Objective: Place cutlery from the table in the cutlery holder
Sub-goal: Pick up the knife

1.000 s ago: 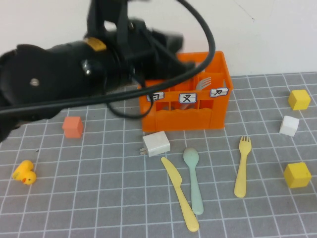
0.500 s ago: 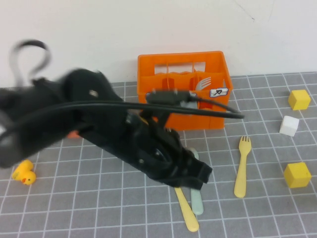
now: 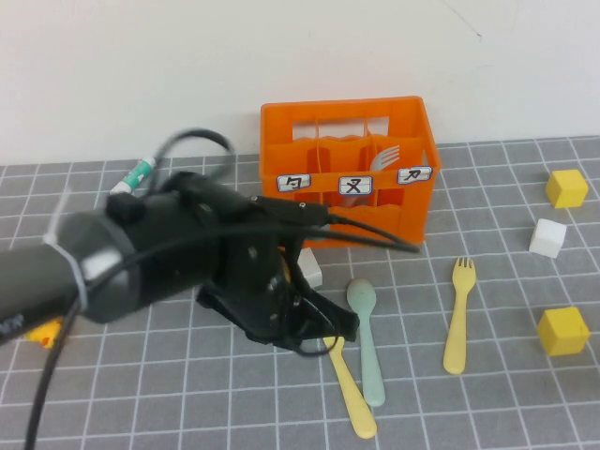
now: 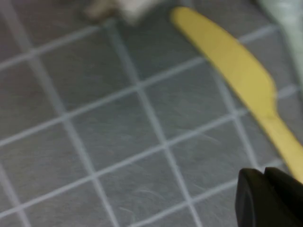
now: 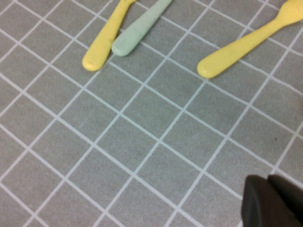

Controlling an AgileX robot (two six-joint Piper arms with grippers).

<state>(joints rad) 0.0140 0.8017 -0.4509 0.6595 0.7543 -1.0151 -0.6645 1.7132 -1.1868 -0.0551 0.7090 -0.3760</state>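
1. Three utensils lie loose on the table [image 3: 525, 375]: the knife [image 3: 341, 380], the spoon [image 3: 367, 347] just beside it on the right, and the yellow fork [image 3: 457, 317] well apart at 3 o'clock from them. A grey fork [image 3: 386, 157] stands in the crate [image 3: 347, 202] at 12 o'clock.
2. My left pincer [image 3: 323, 328] hangs low over the knife's blade end. Its jaws are shut, and I see nothing held in them.
3. My right pincer [image 5: 272, 201] looks down on the handle ends from the 6 o'clock side; it shows only a dark tip, its jaws are shut too, and it carries nothing that I can see.
4. I judge the knife is the target. I would centre the jaws across its narrow width, as the left wrist view shows the blade off to one side.
5. Spoon and knife handles nearly touch, so I would grip near the blade, where the gap is wider.
6. White plug [image 3: 307, 269] sits at 11 o'clock from the knife; I would descend straight to avoid nudging it.
7. Lift fully before swinging towards the crate.
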